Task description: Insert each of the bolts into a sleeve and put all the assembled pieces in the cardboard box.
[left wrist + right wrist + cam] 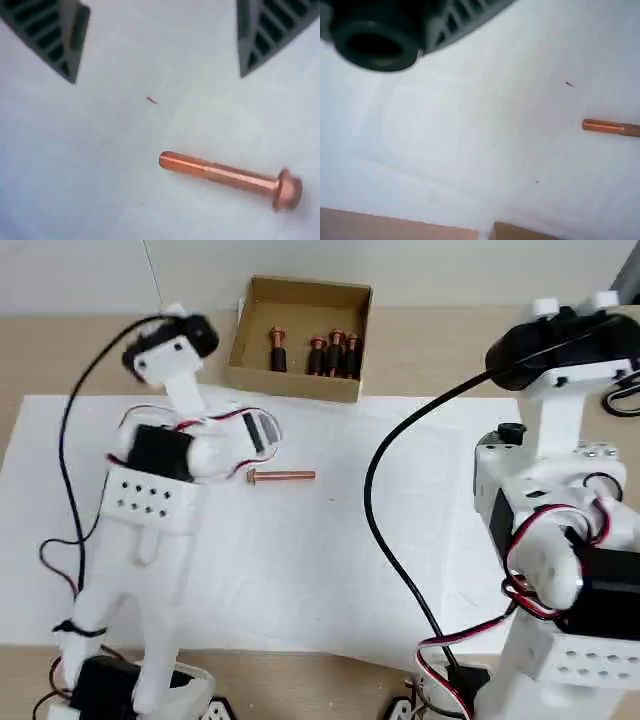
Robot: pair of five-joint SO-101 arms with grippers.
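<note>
The step in hand is judged to be the pickup of the last loose bolt (230, 176), so that it can be pushed into the sleeve (375, 47). The left claw (157, 77) is held above the white sheet (300, 570) with its fingers wide apart, and the bolt lies off to one side of the gap, not between them. The claw should therefore be brought over the shank before it is lowered, and the fingers set across the shank, not along it. A grip near the flanged head is advised, so that the threaded end is left free for insertion. The right claw (415, 37) appears to be clamped on the black sleeve, whose open bore is turned outward. The bolt is copper-coloured, slim and threaded at the end away from the head. It lies flat on the tabletop sheet and touches nothing, just in front of the cardboard box (295, 385), where four assembled pieces (330, 355) are already stood.
</note>
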